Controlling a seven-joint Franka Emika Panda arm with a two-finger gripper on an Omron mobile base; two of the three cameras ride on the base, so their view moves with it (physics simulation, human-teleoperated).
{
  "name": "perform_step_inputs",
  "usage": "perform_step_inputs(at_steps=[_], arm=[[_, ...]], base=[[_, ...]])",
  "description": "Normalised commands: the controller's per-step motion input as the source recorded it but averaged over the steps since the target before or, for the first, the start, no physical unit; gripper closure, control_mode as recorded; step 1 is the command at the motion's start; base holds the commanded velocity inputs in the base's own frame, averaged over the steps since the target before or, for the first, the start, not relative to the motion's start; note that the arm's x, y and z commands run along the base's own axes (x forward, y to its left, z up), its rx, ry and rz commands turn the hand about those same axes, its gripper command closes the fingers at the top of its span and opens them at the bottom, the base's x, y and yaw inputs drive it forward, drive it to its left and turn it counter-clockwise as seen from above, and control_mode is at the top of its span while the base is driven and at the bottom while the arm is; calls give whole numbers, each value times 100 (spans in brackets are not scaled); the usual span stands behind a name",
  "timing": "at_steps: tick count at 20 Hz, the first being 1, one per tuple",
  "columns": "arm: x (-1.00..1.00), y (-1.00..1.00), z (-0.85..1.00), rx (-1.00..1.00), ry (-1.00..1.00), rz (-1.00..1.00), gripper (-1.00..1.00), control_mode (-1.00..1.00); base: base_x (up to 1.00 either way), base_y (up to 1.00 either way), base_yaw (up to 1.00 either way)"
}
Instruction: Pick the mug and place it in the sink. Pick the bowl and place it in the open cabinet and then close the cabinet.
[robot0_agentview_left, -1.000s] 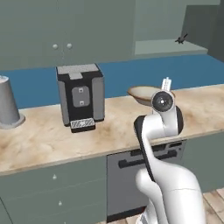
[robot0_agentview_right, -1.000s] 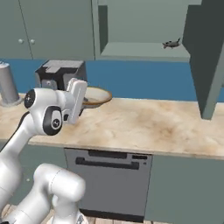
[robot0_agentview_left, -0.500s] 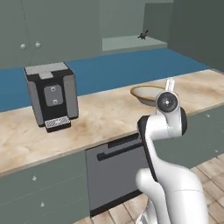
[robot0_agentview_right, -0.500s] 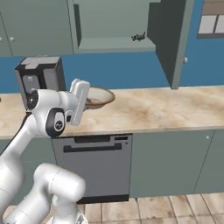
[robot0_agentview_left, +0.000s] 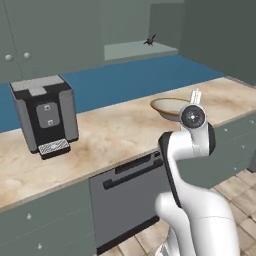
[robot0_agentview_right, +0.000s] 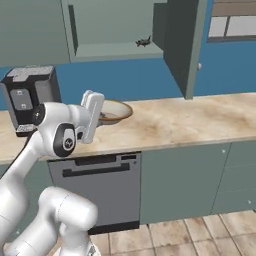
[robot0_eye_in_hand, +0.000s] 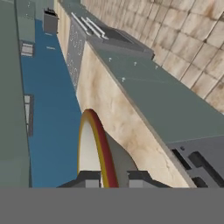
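The bowl (robot0_agentview_left: 169, 107) is sitting level above the counter edge, wide and shallow, greyish outside with a pale cream inside; in the hand view its rim (robot0_eye_in_hand: 97, 144) is running edge-on between the finger tips, seemingly pinched there. The cabinet (robot0_agentview_right: 112, 50) is standing open, its dull grey-green door (robot0_agentview_right: 181, 45) swung outward, with a small dark object lying on its shelf.

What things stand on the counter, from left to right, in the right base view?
Coffee machine → gripper, shut on the rim of the bowl → open cabinet door, hanging above the counter.
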Motion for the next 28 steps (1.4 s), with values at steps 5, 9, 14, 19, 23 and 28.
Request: perform_step_inputs(at_steps=[5,9,14,19,23,28], arm=[[0,0,0,0,0,0,100,100],[0,0,0,0,0,0,100,100],[0,0,0,0,0,0,100,100],[0,0,0,0,0,0,100,100],[0,0,0,0,0,0,100,100],[0,0,0,0,0,0,100,100]], base=[[60,-4,-1],[70,-2,-3],[36,-22,0],[22,-30,0],[23,-13,-13],[27,-2,-15]])
